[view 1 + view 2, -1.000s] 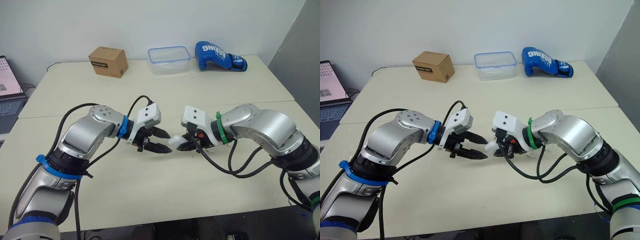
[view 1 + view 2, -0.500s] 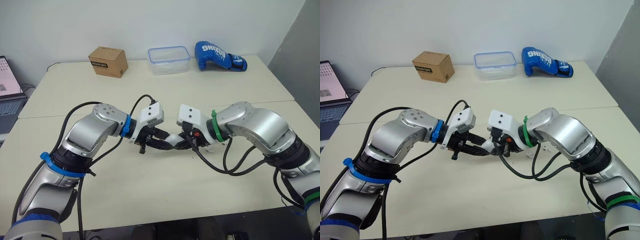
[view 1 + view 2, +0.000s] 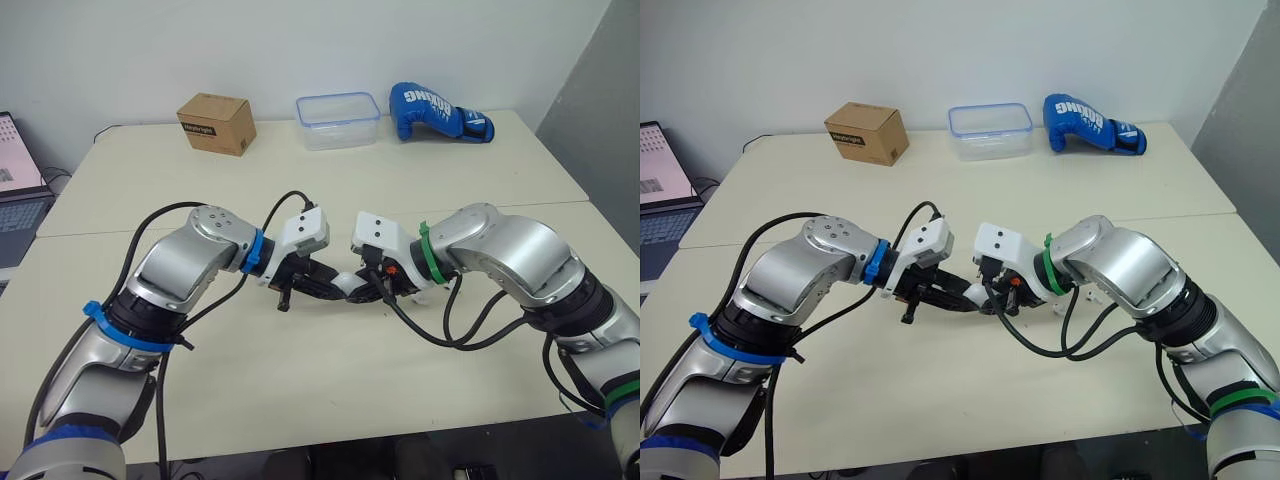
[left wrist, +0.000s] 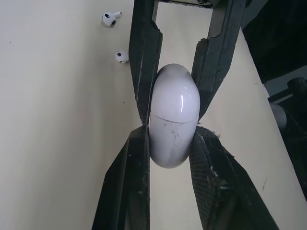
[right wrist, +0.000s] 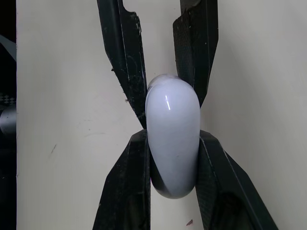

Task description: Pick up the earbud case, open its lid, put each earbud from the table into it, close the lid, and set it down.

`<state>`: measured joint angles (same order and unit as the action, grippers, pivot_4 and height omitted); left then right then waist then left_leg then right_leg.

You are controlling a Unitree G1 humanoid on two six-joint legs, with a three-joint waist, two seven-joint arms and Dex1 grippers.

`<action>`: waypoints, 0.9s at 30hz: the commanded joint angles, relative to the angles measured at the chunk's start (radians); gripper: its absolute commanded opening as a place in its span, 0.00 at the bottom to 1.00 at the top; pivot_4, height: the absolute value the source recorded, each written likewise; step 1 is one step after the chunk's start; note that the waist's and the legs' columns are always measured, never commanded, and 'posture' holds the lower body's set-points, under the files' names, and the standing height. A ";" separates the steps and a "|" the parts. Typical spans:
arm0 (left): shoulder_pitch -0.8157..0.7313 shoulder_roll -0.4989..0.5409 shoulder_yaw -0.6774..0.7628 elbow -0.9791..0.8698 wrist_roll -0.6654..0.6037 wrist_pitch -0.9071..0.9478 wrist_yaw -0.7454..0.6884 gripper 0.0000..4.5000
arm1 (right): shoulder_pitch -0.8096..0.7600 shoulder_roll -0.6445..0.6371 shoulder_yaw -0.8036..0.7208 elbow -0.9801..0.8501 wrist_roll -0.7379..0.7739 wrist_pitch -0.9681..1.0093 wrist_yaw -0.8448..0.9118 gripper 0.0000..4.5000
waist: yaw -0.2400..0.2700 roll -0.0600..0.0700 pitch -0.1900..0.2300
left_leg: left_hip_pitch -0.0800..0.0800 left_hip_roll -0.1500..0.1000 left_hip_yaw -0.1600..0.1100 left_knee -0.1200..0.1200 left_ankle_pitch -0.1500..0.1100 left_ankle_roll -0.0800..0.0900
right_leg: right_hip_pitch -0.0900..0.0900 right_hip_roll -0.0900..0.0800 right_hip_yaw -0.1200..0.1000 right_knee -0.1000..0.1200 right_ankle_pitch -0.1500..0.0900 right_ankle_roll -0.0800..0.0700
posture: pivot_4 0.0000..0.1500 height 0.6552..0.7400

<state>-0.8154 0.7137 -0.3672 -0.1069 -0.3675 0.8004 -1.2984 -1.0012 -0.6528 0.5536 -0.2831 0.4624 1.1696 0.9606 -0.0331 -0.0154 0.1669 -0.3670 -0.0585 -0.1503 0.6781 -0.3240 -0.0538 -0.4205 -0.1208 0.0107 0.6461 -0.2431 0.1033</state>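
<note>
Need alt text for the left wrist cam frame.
A white earbud case, lid closed, is gripped by both hands at once: the left hand from one end, the right hand from the other. Two earbuds lie loose on the table beyond.

Your earbud case [image 3: 346, 285] sits at the middle of the near half of the table [image 3: 480, 190], caught between two grippers. The left gripper [image 3: 958, 297] comes at it from the left, the right gripper [image 3: 990, 297] from the right, tips meeting. Each gripper has one finger pressed to either side of the case.

Two earbuds [image 4: 111, 18] [image 4: 122, 56] lie on the table close together, apart from the case, past it on the right arm's side.

Along the far edge you have the cardboard box [image 3: 215, 122] at left, the plastic container [image 3: 338, 119] in the middle and the boxing glove [image 3: 438, 113] at right. A laptop [image 3: 20, 215] sits beyond the table's left edge.
</note>
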 commanded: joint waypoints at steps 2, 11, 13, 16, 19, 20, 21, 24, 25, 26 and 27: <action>-0.016 -0.012 0.004 -0.014 -0.001 -0.003 -0.003 0.17 | -0.038 0.011 -0.017 -0.023 -0.015 -0.001 -0.002 0.18 | 0.000 0.000 0.000 | 0.000 0.000 0.000 0.000 0.000 0.000 | 0.000 0.000 0.000 0.000 0.000 0.000 | 1.00 0.89; 0.013 0.002 -0.002 -0.029 0.030 -0.048 -0.006 0.17 | -0.039 0.015 -0.008 -0.017 -0.037 -0.038 0.017 0.18 | 0.000 0.000 0.000 | 0.000 0.000 0.000 0.000 0.000 0.000 | 0.000 0.000 0.000 0.000 0.000 0.000 | 1.00 0.89; 0.020 0.004 -0.005 -0.027 0.044 -0.068 -0.002 0.17 | -0.037 0.012 0.000 -0.015 -0.047 -0.052 0.026 0.18 | 0.000 0.000 0.000 | 0.000 0.000 0.000 0.000 0.000 0.000 | 0.000 0.000 0.000 0.000 0.000 0.000 | 1.00 0.89; 0.027 0.004 -0.002 -0.030 0.048 -0.074 -0.001 0.17 | -0.030 0.006 0.003 -0.026 -0.049 -0.062 0.047 0.41 | 0.000 0.000 0.000 | 0.000 0.000 0.000 0.000 0.000 0.000 | 0.000 0.000 0.000 0.000 0.000 0.000 | 1.00 0.89; 0.033 0.005 0.004 -0.035 0.052 -0.073 0.005 0.17 | -0.023 -0.003 0.008 -0.038 -0.062 -0.078 0.055 0.64 | 0.000 0.000 0.000 | 0.000 0.000 0.000 0.000 0.000 0.000 | 0.000 0.000 0.000 0.000 0.000 0.000 | 1.00 0.89; 0.035 0.005 0.008 -0.037 0.053 -0.073 0.009 0.17 | -0.021 -0.007 0.008 -0.041 -0.064 -0.081 0.059 0.70 | 0.000 0.000 0.000 | 0.000 0.000 0.000 0.000 0.000 0.000 | 0.000 0.000 0.000 0.000 0.000 0.000 | 1.00 0.89; 0.040 0.004 0.015 -0.039 0.053 -0.079 0.013 0.17 | -0.019 -0.010 0.005 -0.044 -0.063 -0.082 0.062 0.70 | 0.000 0.000 0.000 | 0.000 0.000 0.000 0.000 0.000 0.000 | 0.000 0.000 0.000 0.000 0.000 0.000 | 1.00 0.89; 0.060 0.007 0.040 -0.046 0.045 -0.089 0.024 0.17 | -0.009 -0.027 -0.015 -0.054 -0.055 -0.090 0.072 0.70 | 0.000 0.000 0.000 | 0.000 0.000 0.000 0.000 0.000 0.000 | 0.000 0.000 0.000 0.000 0.000 0.000 | 1.00 0.89; 0.069 0.010 0.049 -0.052 0.041 -0.093 0.028 0.17 | -0.003 -0.036 -0.027 -0.061 -0.051 -0.091 0.074 0.70 | 0.000 0.000 0.000 | 0.000 0.000 0.000 0.000 0.000 0.000 | 0.000 0.000 0.000 0.000 0.000 0.000 | 1.00 0.89; 0.082 0.010 0.064 -0.057 0.033 -0.095 0.035 0.17 | 0.008 -0.045 -0.046 -0.070 -0.044 -0.094 0.075 0.70 | 0.000 0.000 0.000 | 0.000 0.000 0.000 0.000 0.000 0.000 | 0.000 0.000 0.000 0.000 0.000 0.000 | 1.00 0.89; 0.095 0.008 0.080 -0.061 0.023 -0.091 0.042 0.17 | 0.022 -0.053 -0.068 -0.078 -0.036 -0.098 0.074 0.70 | 0.001 0.000 0.000 | 0.000 0.000 0.000 0.000 0.000 0.000 | 0.000 0.000 0.000 0.000 0.000 0.000 | 1.00 0.89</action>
<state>-0.7230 0.7154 -0.3378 -0.1285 -0.3178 0.7241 -1.2680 -0.9858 -0.6893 0.5472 -0.3257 0.4155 1.0929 1.0253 -0.0326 -0.0154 0.1668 -0.3671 -0.0585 -0.1505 0.6784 -0.3239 -0.0539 -0.4205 -0.1210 0.0108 0.6460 -0.2431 0.1033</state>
